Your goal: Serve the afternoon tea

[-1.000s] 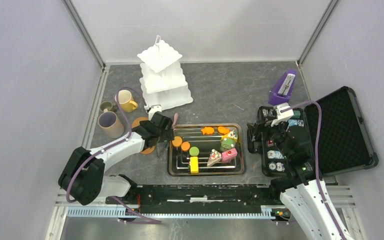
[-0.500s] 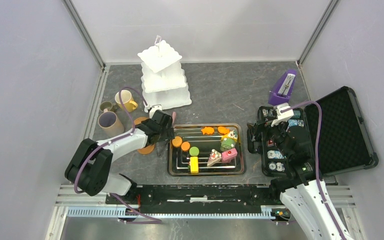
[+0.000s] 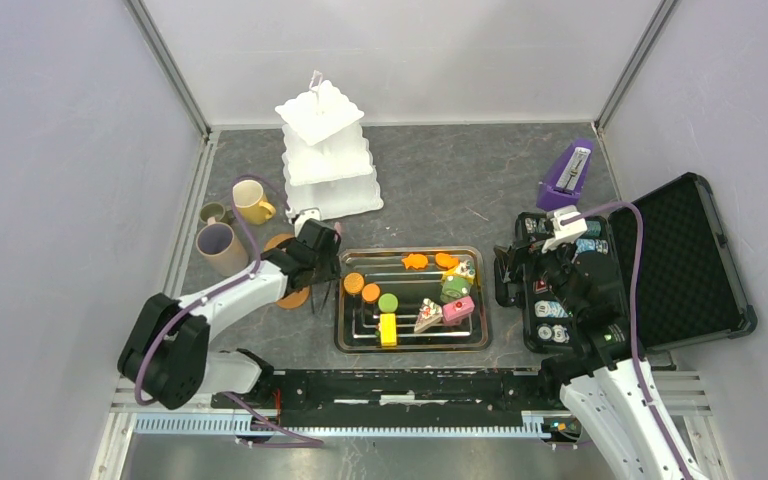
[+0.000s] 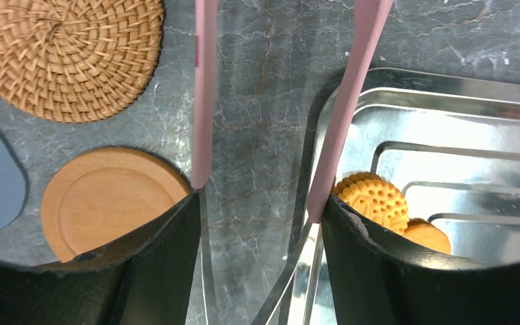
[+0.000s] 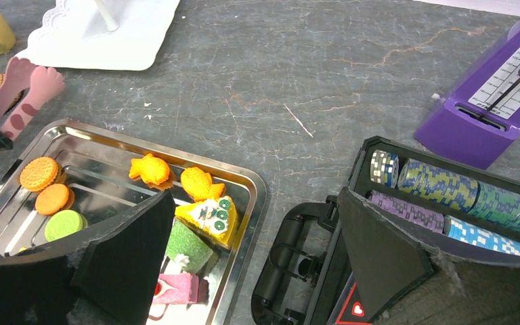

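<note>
L gripper [image 4: 261, 210] clamps pink tongs [image 4: 203, 101] (arms apart) at tray [image 4: 406, 88] left rim; orange biscuit [image 4: 372, 200] lies in tray, just right of right tong arm; R gripper [image 5: 254, 196] gapes wide nr chip case [image 5: 362, 152]; white stand [image 3: 325, 150] stands furthest back.

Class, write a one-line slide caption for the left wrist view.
Left claw holds pink tongs open over the steel tray's edge, orange biscuits just inside, wooden coaster and woven coaster alongside.
</note>
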You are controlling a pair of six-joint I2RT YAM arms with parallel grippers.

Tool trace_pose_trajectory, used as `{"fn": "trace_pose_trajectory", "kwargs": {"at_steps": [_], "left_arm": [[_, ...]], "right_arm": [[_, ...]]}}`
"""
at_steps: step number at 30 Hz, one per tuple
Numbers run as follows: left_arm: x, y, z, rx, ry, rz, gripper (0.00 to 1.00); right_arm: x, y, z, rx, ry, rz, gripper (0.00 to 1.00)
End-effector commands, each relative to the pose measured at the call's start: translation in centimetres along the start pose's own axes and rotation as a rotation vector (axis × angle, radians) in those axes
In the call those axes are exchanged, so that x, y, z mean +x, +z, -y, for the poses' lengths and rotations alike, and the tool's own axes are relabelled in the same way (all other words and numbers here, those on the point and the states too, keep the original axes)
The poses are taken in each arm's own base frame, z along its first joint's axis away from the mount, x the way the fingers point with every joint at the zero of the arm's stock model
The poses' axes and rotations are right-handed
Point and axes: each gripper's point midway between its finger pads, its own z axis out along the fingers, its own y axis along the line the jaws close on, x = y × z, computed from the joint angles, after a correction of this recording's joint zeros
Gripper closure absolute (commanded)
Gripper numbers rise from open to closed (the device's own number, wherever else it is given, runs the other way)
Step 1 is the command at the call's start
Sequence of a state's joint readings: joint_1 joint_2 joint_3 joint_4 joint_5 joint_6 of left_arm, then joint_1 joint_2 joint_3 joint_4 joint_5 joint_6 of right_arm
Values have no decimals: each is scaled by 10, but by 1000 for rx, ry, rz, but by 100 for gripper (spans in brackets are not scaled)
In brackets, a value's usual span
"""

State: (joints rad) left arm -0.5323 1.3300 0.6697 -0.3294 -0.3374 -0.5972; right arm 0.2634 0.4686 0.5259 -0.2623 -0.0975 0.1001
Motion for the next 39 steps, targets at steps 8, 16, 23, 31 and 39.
{"fn": "trace_pose_trajectory", "kwargs": {"at_steps": [8,16,23,31,39], "left_arm": [[4,-89,41,282,203,-219,36],[34,-153,72,433,545,-437,35],[50,-173,90,417,756,-481,35],[57,-171,115,395,833,-449,34],[80,-177,137,437,743,-500,33]], "right_arm": [[-8,4,0,-2,-1,37,2],[-10,5,-1,-11,5,41,2],[-8,2,1,6,1,40,2],[-7,-4,5,28,1,41,2],[-6,-5,6,36,1,40,2]]}}
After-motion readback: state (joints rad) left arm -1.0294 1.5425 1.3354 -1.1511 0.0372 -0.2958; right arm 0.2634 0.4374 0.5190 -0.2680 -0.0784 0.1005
